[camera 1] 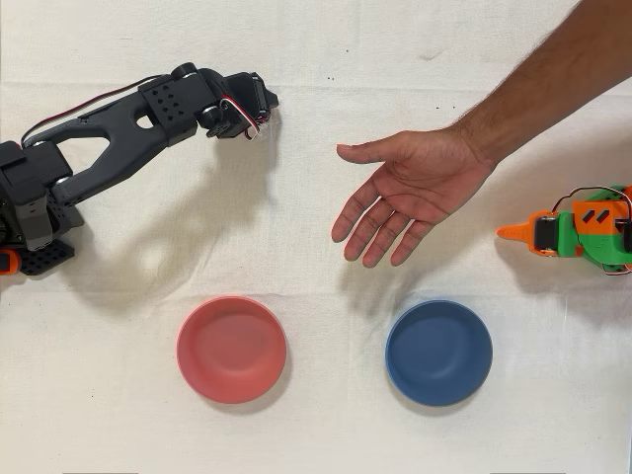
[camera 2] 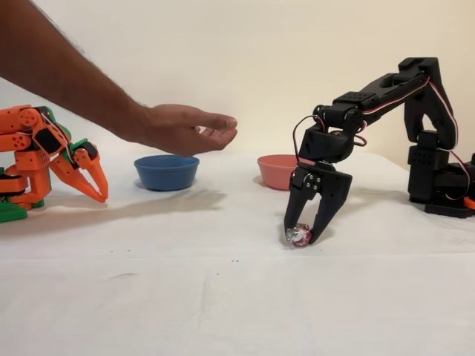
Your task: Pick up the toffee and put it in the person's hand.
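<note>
Shiny magenta-red toffee (camera 2: 300,235), clear ends

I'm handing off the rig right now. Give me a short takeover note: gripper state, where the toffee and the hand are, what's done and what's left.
Gripper: black arm pointing down at the tablecloth, fingers on either side of the toffee, which looks to be on the cloth. A firm grip cannot be confirmed from the fixed view.
Person's hand: open, palm up, held above the table, behind the blue bowl in the overhead view, well apart from the gripper.
The red bowl is not involved. Orange arm idle.
Done: gripper reached the toffee.
Left: secure the grasp, lift, carry to the palm, release.
</note>
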`<state>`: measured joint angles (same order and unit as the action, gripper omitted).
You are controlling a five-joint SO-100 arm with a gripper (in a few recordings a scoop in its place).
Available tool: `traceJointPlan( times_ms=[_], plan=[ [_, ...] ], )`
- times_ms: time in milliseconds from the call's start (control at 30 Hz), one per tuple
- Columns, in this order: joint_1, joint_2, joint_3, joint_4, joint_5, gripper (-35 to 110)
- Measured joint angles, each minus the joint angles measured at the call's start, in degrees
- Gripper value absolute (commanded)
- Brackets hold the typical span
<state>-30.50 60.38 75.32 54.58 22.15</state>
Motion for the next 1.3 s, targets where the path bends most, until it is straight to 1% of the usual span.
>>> traceJointPlan(
  times_ms=[400,600,1033,1300],
  plan=[
    [2.55,7.82,0.35,2.11,-3.78,15],
    [4.48,14.77,4.83,2.29,-5.62,15],
    [11.95,26.89,9.4,3.25,-9.76,16],
    [16.08,29.53,9.49,1.41,-9.84,15]
  ],
)
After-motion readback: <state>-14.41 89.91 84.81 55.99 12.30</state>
